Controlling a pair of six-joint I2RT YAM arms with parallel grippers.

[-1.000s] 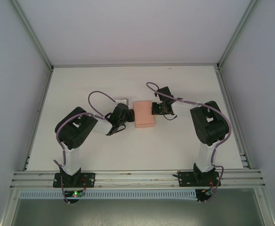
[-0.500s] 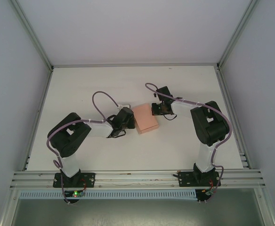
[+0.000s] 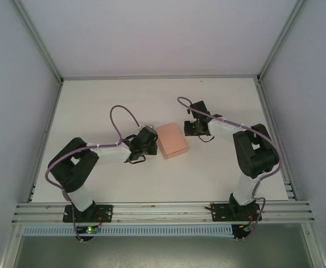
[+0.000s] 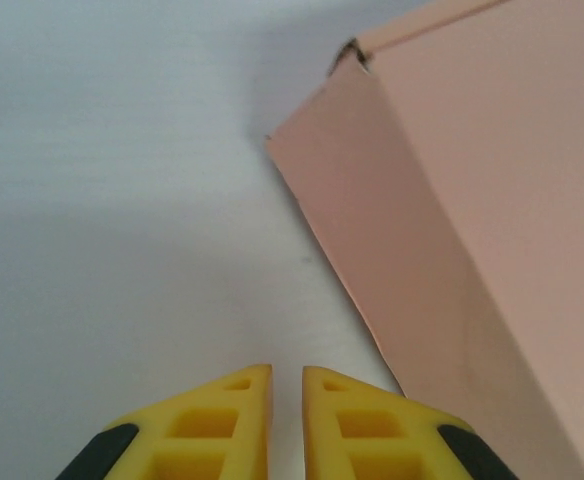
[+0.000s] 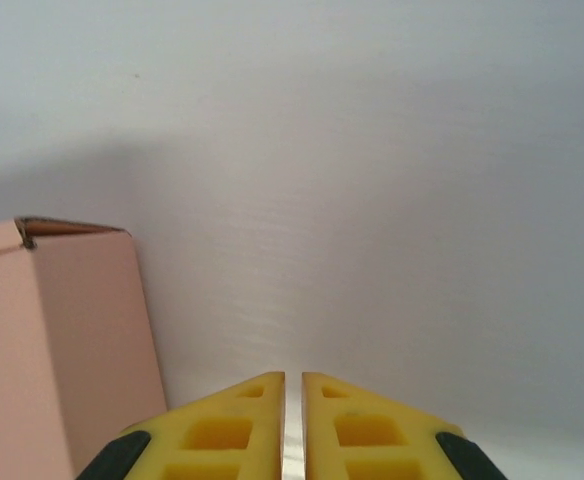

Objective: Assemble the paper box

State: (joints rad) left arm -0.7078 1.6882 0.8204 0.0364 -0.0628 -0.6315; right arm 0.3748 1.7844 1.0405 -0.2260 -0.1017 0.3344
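On the tabletop: you have a plain white, matte surface; the paper box lies closed near its middle, turned a little askew to the edges.
Room: pale grey walls close you in at left, right and back; an aluminium rail runs along the near edge, where both arm bases are bolted.
Left gripper: it sits just beside the box's left side. On your left wrist camera the yellow fingers stand a narrow gap apart with nothing between them, and the box is clear of them to the right.
Right gripper: it is near the box's right side, apart from it. Its fingers show only a thin slit between them and grip nothing.
Box corners: each wrist camera shows you a small dark gap at one top corner, where the card meets.
Cut off: the box runs out of frame on both wrist cameras, and the bottom edge crops the finger bases.
Hard to make out: from above, the fingertips are too small and dark for you to read their gap.
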